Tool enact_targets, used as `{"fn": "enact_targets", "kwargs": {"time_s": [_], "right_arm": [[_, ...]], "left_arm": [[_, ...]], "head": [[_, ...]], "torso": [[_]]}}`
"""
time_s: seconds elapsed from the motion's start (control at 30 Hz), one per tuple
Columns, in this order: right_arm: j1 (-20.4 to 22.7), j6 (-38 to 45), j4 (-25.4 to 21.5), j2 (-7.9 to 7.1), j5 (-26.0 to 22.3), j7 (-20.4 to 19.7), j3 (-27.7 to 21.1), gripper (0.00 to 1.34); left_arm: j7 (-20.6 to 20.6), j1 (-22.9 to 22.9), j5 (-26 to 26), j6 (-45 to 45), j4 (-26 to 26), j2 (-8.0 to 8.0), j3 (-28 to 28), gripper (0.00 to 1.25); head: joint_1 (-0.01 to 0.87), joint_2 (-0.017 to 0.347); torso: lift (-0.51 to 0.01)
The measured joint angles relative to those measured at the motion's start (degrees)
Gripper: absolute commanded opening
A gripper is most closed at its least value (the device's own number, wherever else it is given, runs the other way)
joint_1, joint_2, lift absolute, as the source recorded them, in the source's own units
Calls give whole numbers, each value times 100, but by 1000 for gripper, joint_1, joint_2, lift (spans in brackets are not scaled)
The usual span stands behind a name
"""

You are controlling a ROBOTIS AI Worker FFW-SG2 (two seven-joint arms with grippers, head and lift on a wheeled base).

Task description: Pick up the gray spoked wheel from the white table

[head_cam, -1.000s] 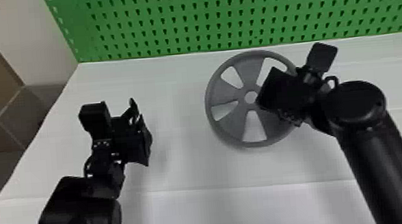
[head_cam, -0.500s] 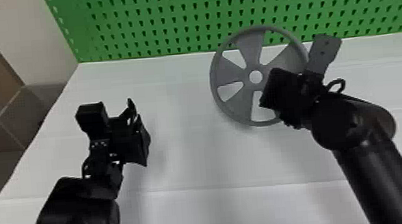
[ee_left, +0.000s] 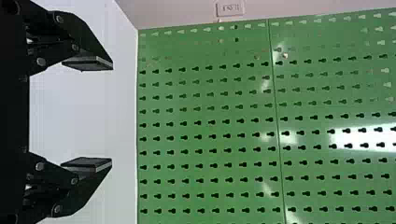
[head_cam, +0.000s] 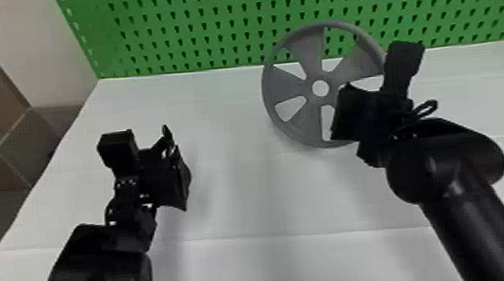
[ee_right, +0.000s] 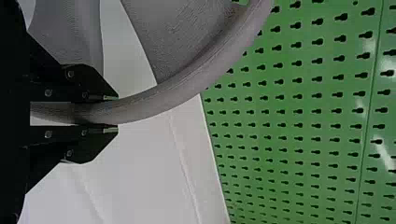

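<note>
My right pincer point(head_cam: 345, 112): clamped on the wheel's rim point(ee_right: 140, 106), one finger on each face of it. In the right wrist view the rim runs between the two fingers, touching both, and curves out past the tips.

Gray spoked wheel point(head_cam: 287, 85): in that pincer's grip, mostly to the left of it and farther out. Grip is on the wheel's right side, so the hub sits off to the left of my fingers, apart from them. Wheel is tilted, far side up. In the head view it overlaps the tabletop's far edge, right of the far left corner, and part of the green pegboard point(head_cam: 193, 11). Can't tell how far off the white tabletop point(head_cam: 234, 195) it is.

My left pincer point(head_cam: 176, 167): parked over the left part of the tabletop, nearer the left edge than the wheel is. Fingers spread wide, nothing between them. Wheel is well apart from it, to the right and farther out.

Pegboard stands along the tabletop's far edge. Pale wall point(head_cam: 37, 47) beyond the far left corner.
</note>
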Motion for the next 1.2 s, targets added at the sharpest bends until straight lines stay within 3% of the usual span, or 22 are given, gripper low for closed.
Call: {"fn": "enact_targets", "kwargs": {"time_s": [0.2,0.47,0.8,0.97,1.2], "right_arm": [[-101,-661,60,-224,375,228,494,172],[-159,-2070,509,-540,909,898,807,172],[68,-2505,638,-420,1230,2111,61,170],[261,-2523,641,-273,1296,3028,-389,155],[435,-2525,605,-317,1641,3325,-466,155]], "left_arm": [[1,-19,41,48,0,-6,-59,736],[-1,-58,61,85,0,-41,-90,736],[-1,-50,34,94,0,-117,-41,736],[-1,-48,22,93,0,-138,-16,736],[-146,-28,15,90,0,-156,79,736]], "head": [[779,120],[779,120],[779,120],[779,120],[779,120]], "torso": [[-67],[-67],[-67],[-67],[-67]]}}
